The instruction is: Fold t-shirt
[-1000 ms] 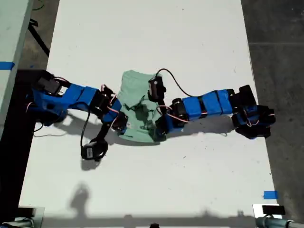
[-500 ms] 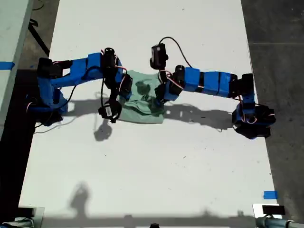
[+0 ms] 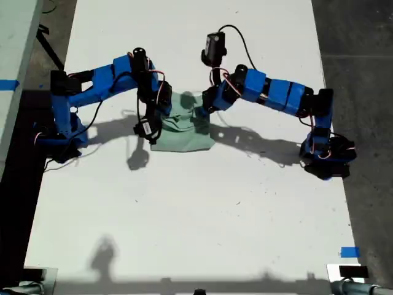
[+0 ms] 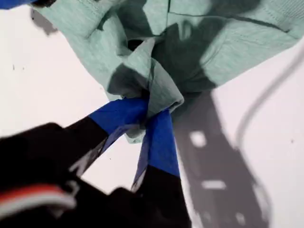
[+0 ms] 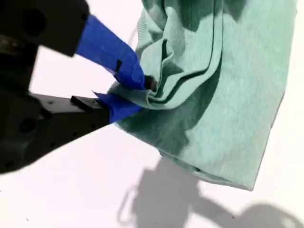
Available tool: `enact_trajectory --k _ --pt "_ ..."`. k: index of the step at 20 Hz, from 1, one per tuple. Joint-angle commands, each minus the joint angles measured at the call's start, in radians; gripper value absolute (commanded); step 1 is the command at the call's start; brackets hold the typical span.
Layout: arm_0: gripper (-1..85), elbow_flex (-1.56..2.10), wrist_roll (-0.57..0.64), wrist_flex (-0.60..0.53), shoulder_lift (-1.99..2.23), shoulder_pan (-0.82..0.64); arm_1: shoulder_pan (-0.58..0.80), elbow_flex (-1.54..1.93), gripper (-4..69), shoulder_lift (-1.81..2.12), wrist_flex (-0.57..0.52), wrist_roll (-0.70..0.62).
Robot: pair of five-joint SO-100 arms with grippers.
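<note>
Both hands are shut on cloth. My first hand has its blue-taped jaws clamped on a gathered knot of the t-shirt. My second hand pinches a rolled, layered edge of it. The wrist views don't tell me which arm in the exterior view is which, so I won't assign them.

The t-shirt lies on the white desk, a little above the middle of the exterior view, between the two arms' tips, one reaching in from that view's left and one from its right.

My worry is the grips. Each holds a bunched wad, not a flat hem, so layers could slide out, or one hand could carry more layers than the other. If the arms then travel unevenly, the fold would likely land skewed, or the part lying on the desk would drag along.

The cloth is pale mint, soft and unmarked. In the exterior view its lower part lies fairly flat and squarish, while the upper edge by the hands is crumpled and shadowed.
</note>
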Motion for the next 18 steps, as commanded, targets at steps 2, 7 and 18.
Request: enact_trajectory --k 2,7,18 --pt "0.2 -0.005 0.038 -0.031 -0.005 -0.054 0.032 -0.009 -1.5 0.003 -0.052 -0.005" --pt "20.4 -0.005 0.137 0.017 0.133 -0.181 0.147 -0.054 26.8 0.032 0.106 0.008" --pt "20.3 0.445 0.252 -0.008 0.881 -0.468 0.531 0.411 31.4 0.764 0.255 -0.112"
